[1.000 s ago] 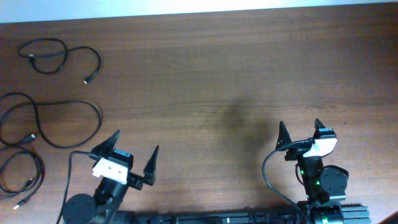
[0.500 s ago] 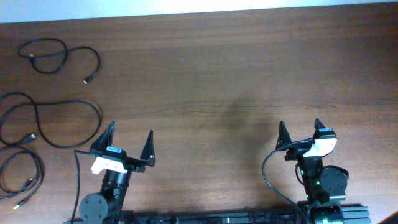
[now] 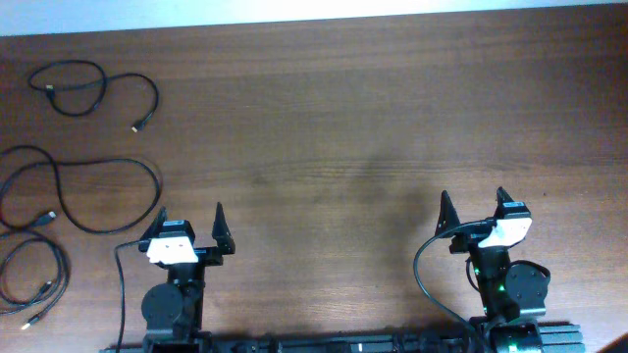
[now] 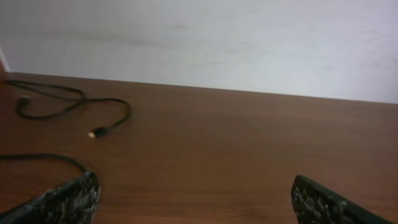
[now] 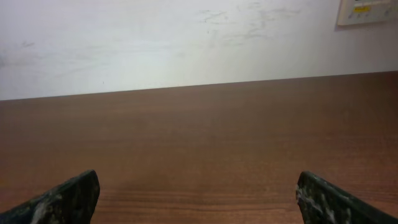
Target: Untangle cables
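Three cables (image 3: 158, 186) lie looped at the left side of the bench (image 3: 343, 118), well apart from the right arm. The left claw (image 3: 189, 218) and right claw (image 3: 473, 201) are spread wide, holding nothing.

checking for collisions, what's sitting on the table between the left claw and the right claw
Nothing: overhead, only bare brown wooden table separates the left claw from the right claw.

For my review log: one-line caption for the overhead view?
Three black cables lie looped at the table's left edge; left gripper and right gripper open, empty, near the front.
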Robot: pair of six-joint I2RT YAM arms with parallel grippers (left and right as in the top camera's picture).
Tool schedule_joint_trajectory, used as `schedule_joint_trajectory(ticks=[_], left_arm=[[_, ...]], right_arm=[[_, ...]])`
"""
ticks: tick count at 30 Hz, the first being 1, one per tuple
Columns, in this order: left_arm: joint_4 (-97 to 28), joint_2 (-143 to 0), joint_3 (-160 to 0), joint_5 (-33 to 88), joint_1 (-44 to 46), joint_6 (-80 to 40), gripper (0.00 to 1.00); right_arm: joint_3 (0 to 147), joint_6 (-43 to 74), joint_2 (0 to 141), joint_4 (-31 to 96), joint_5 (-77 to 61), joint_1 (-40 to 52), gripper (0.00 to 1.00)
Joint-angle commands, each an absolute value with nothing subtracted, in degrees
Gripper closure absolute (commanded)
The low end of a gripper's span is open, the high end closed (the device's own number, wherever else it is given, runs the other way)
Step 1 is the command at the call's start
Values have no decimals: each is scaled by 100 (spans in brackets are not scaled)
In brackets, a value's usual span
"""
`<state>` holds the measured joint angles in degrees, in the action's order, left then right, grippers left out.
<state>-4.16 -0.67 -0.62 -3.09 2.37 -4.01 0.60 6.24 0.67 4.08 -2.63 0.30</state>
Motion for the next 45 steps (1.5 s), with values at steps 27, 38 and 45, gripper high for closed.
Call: schedule_joint_trajectory(ticks=[27,38,45], left_arm=[[-419,-30,-49,-690,196,222,1],[-419,-30,-49,-687,196,222,1],[-419,-30,-49,-687,196,222,1]], right_arm=[[32,622,21,436,-259,-8,2],[32,622,19,454,-128,-5,2],[32,622,21,454,-126,-8,2]])
